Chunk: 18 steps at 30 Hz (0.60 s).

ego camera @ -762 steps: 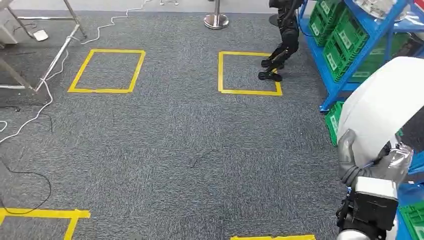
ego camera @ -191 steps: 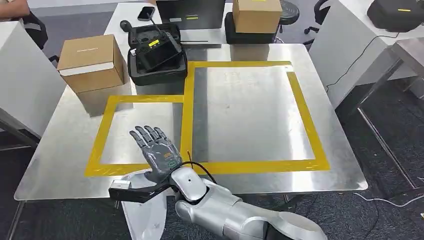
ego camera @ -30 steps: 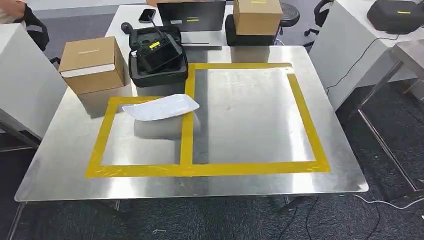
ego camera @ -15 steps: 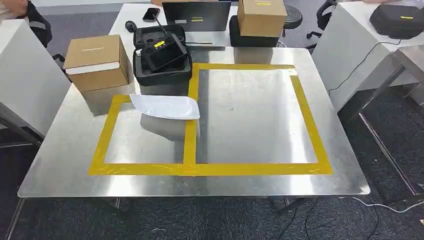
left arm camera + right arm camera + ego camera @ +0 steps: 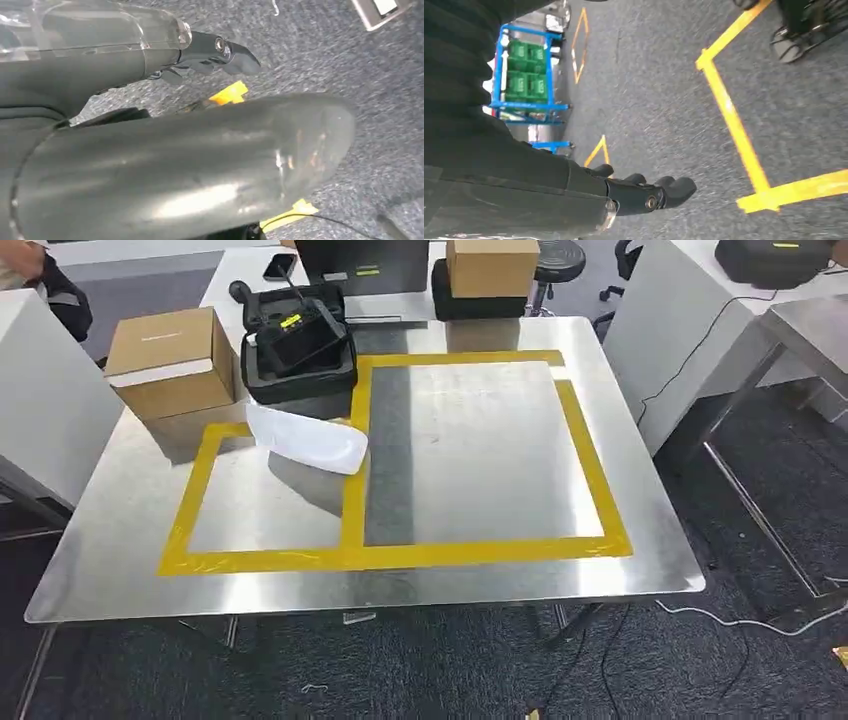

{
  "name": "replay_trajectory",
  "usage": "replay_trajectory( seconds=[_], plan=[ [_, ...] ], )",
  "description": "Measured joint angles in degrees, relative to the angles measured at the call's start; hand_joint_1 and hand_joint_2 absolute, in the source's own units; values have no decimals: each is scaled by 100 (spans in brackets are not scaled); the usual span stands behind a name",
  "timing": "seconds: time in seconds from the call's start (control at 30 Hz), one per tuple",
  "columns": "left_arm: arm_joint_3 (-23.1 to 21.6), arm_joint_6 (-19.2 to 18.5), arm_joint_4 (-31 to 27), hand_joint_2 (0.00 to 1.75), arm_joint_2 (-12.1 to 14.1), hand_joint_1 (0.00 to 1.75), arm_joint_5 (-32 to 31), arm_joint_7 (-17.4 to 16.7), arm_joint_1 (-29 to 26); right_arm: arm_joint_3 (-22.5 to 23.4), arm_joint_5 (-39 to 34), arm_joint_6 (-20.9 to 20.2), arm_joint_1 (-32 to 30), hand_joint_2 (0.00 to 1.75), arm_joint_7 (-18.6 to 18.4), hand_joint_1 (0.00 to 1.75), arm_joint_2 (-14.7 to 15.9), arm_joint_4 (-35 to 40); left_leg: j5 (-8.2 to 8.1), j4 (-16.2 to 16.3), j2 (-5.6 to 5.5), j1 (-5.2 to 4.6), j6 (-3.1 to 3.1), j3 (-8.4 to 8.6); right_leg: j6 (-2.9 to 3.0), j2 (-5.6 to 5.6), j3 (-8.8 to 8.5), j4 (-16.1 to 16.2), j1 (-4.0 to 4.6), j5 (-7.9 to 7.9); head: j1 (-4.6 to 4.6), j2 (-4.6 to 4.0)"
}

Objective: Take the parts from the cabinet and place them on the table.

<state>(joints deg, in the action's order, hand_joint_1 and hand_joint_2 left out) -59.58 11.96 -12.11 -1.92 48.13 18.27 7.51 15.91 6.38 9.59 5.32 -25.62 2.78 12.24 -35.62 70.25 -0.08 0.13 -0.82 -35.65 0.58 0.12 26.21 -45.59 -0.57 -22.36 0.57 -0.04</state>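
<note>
The white curved part (image 5: pixel 308 438) lies on the steel table (image 5: pixel 480 585), across the far right corner of the smaller yellow taped square (image 5: pixel 196 490), just in front of the black case (image 5: pixel 298 350). Nothing touches it. My left hand (image 5: pixel 210 50) hangs over grey carpet with its dark fingers stretched out and nothing in them. My right hand (image 5: pixel 649 194) also hangs over carpet, its fingers loosely extended and empty. The blue cabinet (image 5: pixel 526 75) with green crates stands far off in the right wrist view.
A cardboard box (image 5: pixel 170 360) sits at the table's far left and another (image 5: pixel 492 265) behind the far edge. The larger taped rectangle (image 5: pixel 590 460) takes up the table's right half. White desks flank the table. Yellow floor tape (image 5: pixel 734 125) marks the carpet.
The whole picture has shifted, so the camera moved. The white part's tilt on the table differs slightly from half a second ago. Long before, my right hand carried it to the table.
</note>
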Motion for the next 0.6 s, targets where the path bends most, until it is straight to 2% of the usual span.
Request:
replay_trajectory(
  seconds=[0.03,0.07,0.1,0.13,0.17,0.2,0.23,0.3,0.33,0.37,0.4,0.43,0.47,0.5,0.53,0.6],
  plan=[
    [-4,-2,0,0,2,0,0,-7,0,-2,-33,-20,0,175,-2,0,0,-2,124,-207,2,5,1,164,-7,2,37,-23,-1,9,-22,0],
    [-20,-2,0,0,2,0,-7,-9,5,-2,-41,-28,1,175,-4,0,-2,-7,345,-695,7,12,1,485,-21,13,73,-52,-7,21,-55,0],
    [-39,-2,0,0,2,0,-13,-9,11,-7,-46,-37,5,175,-6,0,-9,-15,636,-1476,20,23,5,985,-50,29,99,-76,-14,38,-85,0],
    [-42,-2,0,0,2,0,-13,-9,19,-11,-46,-41,6,175,-4,0,-9,-15,780,-1984,39,33,7,1318,-76,43,100,-85,-19,56,-96,0],
    [-44,-2,-4,0,-7,0,-15,-9,31,-13,-46,-41,3,175,-2,0,-9,-15,763,-2454,43,15,16,1577,-118,52,114,-86,-4,84,-114,0],
    [-44,-2,-7,0,-9,0,-15,-9,36,-13,-46,-48,3,175,4,0,-11,-15,802,-2473,18,-5,78,1578,-154,54,129,-88,-10,131,-118,0],
    [-44,0,-7,0,-9,0,-15,-17,34,-17,-46,-57,5,175,9,0,-15,-17,827,-2404,-4,-10,108,1500,-189,50,137,-86,-19,171,-77,0],
    [-48,0,-7,0,-4,0,-15,-26,30,-35,-50,-59,-1,175,18,0,-22,-28,845,-2379,-15,-33,141,1464,-252,52,153,-74,-44,233,-68,0],
    [-52,-2,-7,0,-9,0,-13,-26,41,-39,-52,-61,-18,175,18,0,-22,-37,919,-2421,-4,15,216,1413,-278,46,201,-103,-52,194,-72,0],
    [-52,-2,-7,0,-7,0,-15,-24,57,-44,-52,-70,-18,175,18,0,-31,-37,967,-2417,-12,2,258,1358,-295,28,287,-242,-40,1,-61,0],
    [-52,-4,-9,0,-7,0,-15,-24,65,-44,-50,-76,-9,175,18,0,-31,-39,1024,-2414,-9,-3,294,1280,-313,17,468,-662,-44,-382,6,0],
    [-55,-17,-9,0,-9,0,-18,-24,58,-46,-44,-92,-13,175,24,0,-28,-39,1090,-2409,-9,-16,303,1187,-329,15,707,-1349,-43,-825,90,0],
    [-57,-20,-9,0,-7,0,-18,-24,52,-48,-41,-94,-13,175,26,0,-31,-37,1119,-2403,-7,-24,310,1141,-333,14,832,-1742,-41,-1026,127,0],
    [-70,-20,-9,0,-7,0,-20,-26,44,-50,-44,-94,-13,175,31,0,-39,-39,1181,-2391,-1,-52,321,1051,-324,14,985,-2359,-40,-1276,180,0],
    [-77,-20,-9,0,-7,0,-20,-26,42,-52,-41,-96,-15,175,39,0,-50,-39,1212,-2384,1,-72,329,999,-308,14,967,-2497,-37,-1285,212,0],
    [-81,-20,-9,0,-7,0,-20,-26,45,-52,-41,-111,-12,175,70,0,-59,-39,1268,-2360,-7,-101,331,918,-242,14,637,-2118,-9,-1023,245,0]
  ],
)
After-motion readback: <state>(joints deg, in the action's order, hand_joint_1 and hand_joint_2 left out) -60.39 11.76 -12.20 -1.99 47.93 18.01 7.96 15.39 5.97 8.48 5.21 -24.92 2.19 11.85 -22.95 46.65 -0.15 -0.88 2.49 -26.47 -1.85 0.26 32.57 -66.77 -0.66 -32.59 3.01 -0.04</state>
